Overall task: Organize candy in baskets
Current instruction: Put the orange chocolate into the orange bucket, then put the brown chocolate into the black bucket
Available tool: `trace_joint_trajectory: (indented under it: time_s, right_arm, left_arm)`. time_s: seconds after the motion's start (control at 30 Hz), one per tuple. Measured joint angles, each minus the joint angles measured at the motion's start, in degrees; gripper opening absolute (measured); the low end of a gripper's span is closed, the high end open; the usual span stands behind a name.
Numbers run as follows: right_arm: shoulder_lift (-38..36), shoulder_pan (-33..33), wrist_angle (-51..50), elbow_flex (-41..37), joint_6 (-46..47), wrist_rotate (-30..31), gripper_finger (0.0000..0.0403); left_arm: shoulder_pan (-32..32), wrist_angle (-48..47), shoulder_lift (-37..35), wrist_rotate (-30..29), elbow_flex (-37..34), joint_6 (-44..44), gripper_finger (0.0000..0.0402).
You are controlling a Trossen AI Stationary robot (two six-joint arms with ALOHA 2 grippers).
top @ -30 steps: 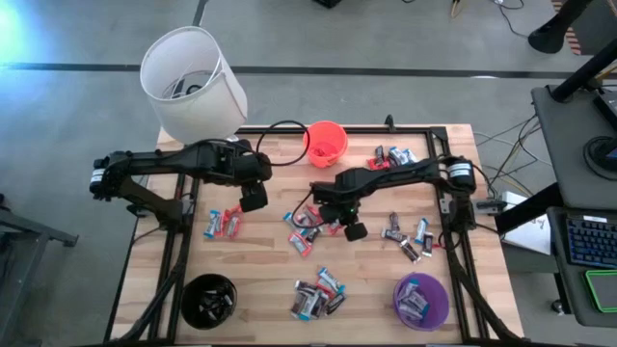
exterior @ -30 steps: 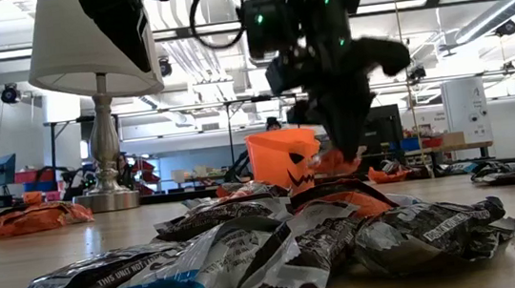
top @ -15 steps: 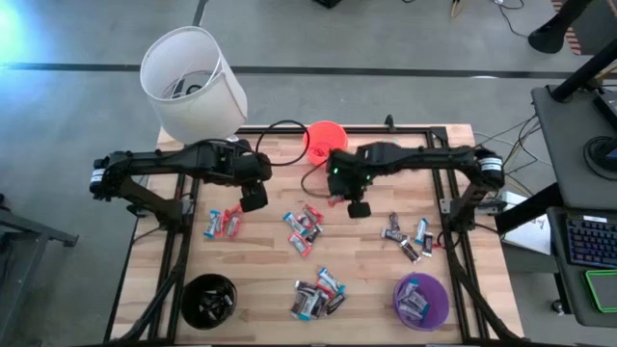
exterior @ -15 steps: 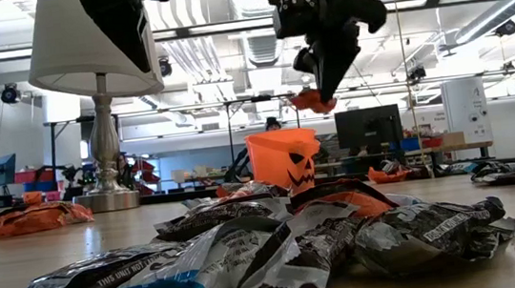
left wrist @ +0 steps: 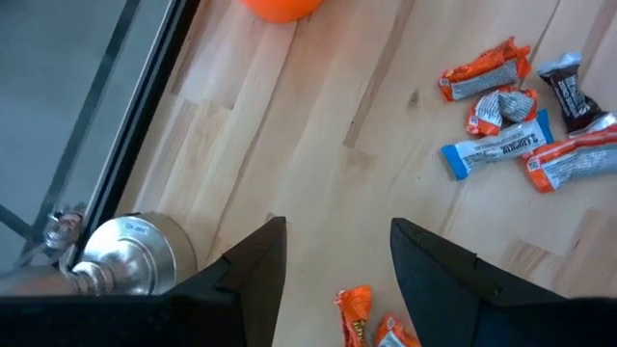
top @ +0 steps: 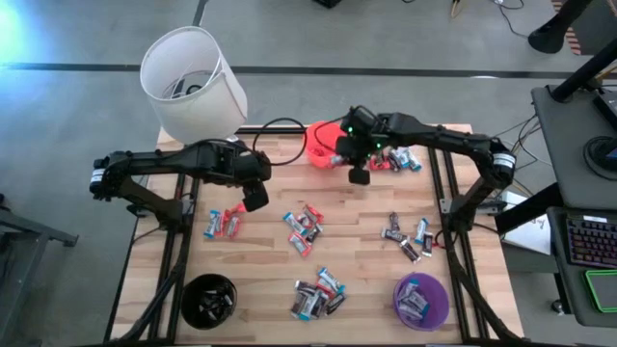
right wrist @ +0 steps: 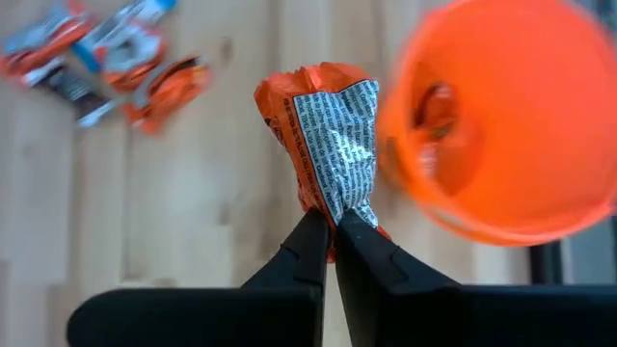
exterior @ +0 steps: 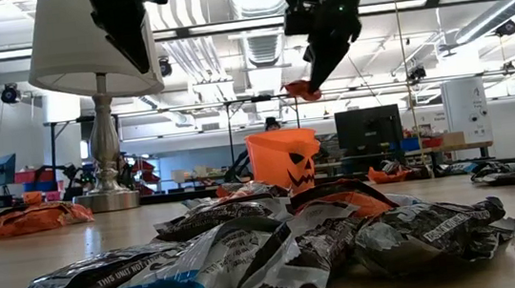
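Candy lay scattered in loose clusters over the wooden table (top: 260, 260); one orange-wrapped candy (right wrist: 328, 130) was pinched between the closed fingertips of the right gripper (right wrist: 328, 231), held in the air just beside the rim of the orange-red basket (top: 324, 141) at the table's far edge; from the low camera the piece (exterior: 304, 89) hung above that basket (exterior: 283, 160), clear of it, under the right gripper (exterior: 319, 68); seen from above, the right gripper (top: 358, 174) sat next to the basket on its right side. The left gripper (top: 254, 196) hovered over the left part of the table, its fingers (left wrist: 253, 275) spread apart with nothing between them, near a small group of red and blue candies (top: 223, 224); a white lamp (top: 191, 83) stood at the far-left corner. The purple basket (top: 421, 300) at the near right held several pieces; the black basket (top: 208, 301) stood at the near left, and I could not tell what was in it; more candy lay mid-table (top: 303, 228), near the front edge (top: 318, 293) and on the right (top: 409, 237).
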Motion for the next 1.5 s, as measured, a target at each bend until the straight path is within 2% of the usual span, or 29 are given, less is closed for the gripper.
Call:
trace_joint_trajectory:
  time_s: [0.4,0.67,0.83,0.93,1.03,1.2,1.5]
  right_arm:
    - [0.2,-4.9,12.5,0.0,2.2,-0.1,0.0009]
    - [4.3,-6.2,18.1,0.0,6.0,0.0,0.0009]
    - [6.4,-7.1,18.5,0.0,8.3,0.3,0.0009]
    - [6.5,-7.2,19.1,0.0,9.2,2.8,0.0009]
    - [6.6,-7.6,19.9,0.0,11.6,3.3,0.001]
    - [6.6,-8.1,19.8,0.0,14.5,3.0,0.0027]
    - [6.4,-8.1,19.6,0.0,20.5,3.0,0.0073]
  left_arm:
    - [0.0,0.0,0.0,0.0,0.0,-1.0,0.0169]
    - [0.0,0.2,0.7,-0.1,0.0,-1.4,0.0169]
    - [0.0,0.1,2.7,-5.6,-0.3,-2.1,0.0169]
    - [0.0,-0.1,4.3,-8.9,-0.3,-2.1,0.0169]
    - [0.1,-0.1,6.0,-10.2,-0.4,-2.1,0.0169]
    - [0.2,-0.1,8.1,-10.4,-0.4,-1.2,0.0169]
    - [0.3,-0.2,7.6,-10.6,-0.1,6.4,0.0169]
